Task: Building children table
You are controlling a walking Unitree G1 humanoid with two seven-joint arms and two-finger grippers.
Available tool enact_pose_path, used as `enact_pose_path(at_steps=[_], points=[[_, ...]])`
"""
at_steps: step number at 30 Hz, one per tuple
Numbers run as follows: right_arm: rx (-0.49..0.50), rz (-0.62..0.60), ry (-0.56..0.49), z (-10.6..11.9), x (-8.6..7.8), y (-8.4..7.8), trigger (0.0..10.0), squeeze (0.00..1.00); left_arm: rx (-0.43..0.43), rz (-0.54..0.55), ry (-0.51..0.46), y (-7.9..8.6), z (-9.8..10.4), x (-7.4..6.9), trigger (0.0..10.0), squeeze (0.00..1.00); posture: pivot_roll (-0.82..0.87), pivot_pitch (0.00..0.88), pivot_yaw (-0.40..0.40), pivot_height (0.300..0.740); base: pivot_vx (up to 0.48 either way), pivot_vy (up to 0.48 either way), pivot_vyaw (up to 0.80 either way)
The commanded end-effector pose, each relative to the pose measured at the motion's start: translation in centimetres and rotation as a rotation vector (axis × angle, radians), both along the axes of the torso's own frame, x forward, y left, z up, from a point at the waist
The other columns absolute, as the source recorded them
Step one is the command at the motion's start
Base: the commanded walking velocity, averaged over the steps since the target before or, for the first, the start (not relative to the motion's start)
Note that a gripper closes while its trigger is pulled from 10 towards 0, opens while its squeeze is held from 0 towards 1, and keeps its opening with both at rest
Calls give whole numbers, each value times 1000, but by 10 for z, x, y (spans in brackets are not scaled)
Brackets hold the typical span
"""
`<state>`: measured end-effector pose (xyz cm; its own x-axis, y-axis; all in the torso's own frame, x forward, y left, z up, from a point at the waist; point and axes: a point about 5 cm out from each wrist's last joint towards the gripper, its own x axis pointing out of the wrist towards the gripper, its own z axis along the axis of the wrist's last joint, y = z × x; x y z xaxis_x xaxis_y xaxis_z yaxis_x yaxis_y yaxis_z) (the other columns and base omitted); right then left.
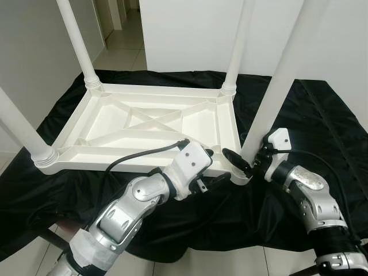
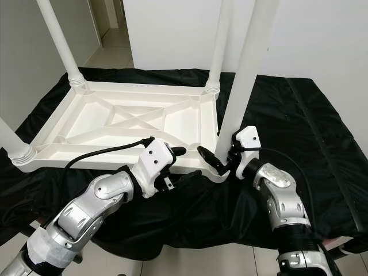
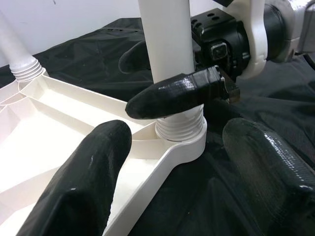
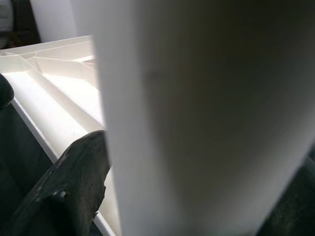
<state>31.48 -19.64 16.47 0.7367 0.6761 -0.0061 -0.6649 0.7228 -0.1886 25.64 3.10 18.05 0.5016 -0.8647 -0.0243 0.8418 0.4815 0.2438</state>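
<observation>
From the head views, a white plastic table top (image 1: 144,123) lies upside down on a black cloth (image 1: 299,115) spread over a table, its ribbed underside up and four white legs rising from its corners. Cloth margin shows on every side, wide to the robot's right, and pale tiled floor (image 1: 121,46) runs off past the far edge. The right gripper (image 1: 246,156) is closed round the near-right leg (image 1: 276,80) just above its threaded collar. The left gripper (image 1: 214,172) sits against the table top's near rim, just beside that same corner. In the left wrist view, the left gripper's fingers (image 3: 78,182) are spread apart, one over the table top's rim and one over the cloth, with the corner socket (image 3: 184,137) between them and one right finger (image 3: 172,96) pressed across the leg above the collar. In the right wrist view, the leg (image 4: 206,113) stands close against a black finger (image 4: 64,191), the ribbed underside beyond it.
</observation>
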Motion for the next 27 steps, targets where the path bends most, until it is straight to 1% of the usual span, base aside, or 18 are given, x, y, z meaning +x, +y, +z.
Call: enact_pose_path(at_steps=[1, 2, 3, 4, 7, 11, 17, 18, 21, 23, 26, 27], points=[[-20, 32, 13, -2, 2, 0, 7725, 0, 35, -142, 14, -5, 1, -7, 10000, 0, -25, 37, 47, 740, 0, 0, 0], [-20, 32, 13, -2, 2, 0, 7725, 0, 35, -142, 14, -5, 1, -7, 10000, 0, -25, 37, 47, 740, 0, 0, 0], [-32, 46, 19, -2, 3, -2, 4980, 0, 36, -141, 13, -5, 1, -7, 10000, 0, -13, 42, 41, 740, 0, 0, 0], [-40, 58, 25, -3, 3, -3, 0, 0, 37, -140, 12, -5, 1, -8, 10000, 0, -11, 43, 39, 740, 0, 0, 0], [-50, 67, 39, -5, 3, -5, 0, 0, 37, -138, 12, -5, 1, -8, 10000, 0, -8, 46, 36, 740, 0, 0, 0], [-50, 103, 93, -12, 0, -10, 0, 0, 38, -129, 13, -4, 1, -9, 10000, 0, -7, 52, 29, 740, 0, 0, 0], [-48, 115, 112, -16, -2, -11, 0, 0, 38, -124, 12, -4, 1, -9, 10000, 0, -8, 52, 26, 740, 0, 0, 0], [-49, 115, 117, -17, -2, -11, 10000, 0, 37, -123, 12, -4, 2, -8, 10000, 0, -7, 53, 24, 740, 0, 0, 0], [-32, 84, 119, -20, -3, -8, 10000, 0, 33, -119, 12, -5, 2, -8, 10000, 0, -9, 53, 14, 740, 0, 0, 0], [11, 55, 109, -19, -5, -2, 10000, 0, 28, -113, 15, -5, 2, -8, 10000, 0, -11, 53, 5, 740, 0, 0, 0], [24, 23, 94, -17, -5, 0, 10000, 0, 26, -111, 17, -6, 1, -8, 10000, 0, -11, 51, -3, 740, 0, 0, 0], [37, -60, 84, -16, -1, 0, 10000, 0, 24, -108, 19, -6, 1, -8, 10000, 0, -11, 51, -10, 740, 0, 0, 0]])
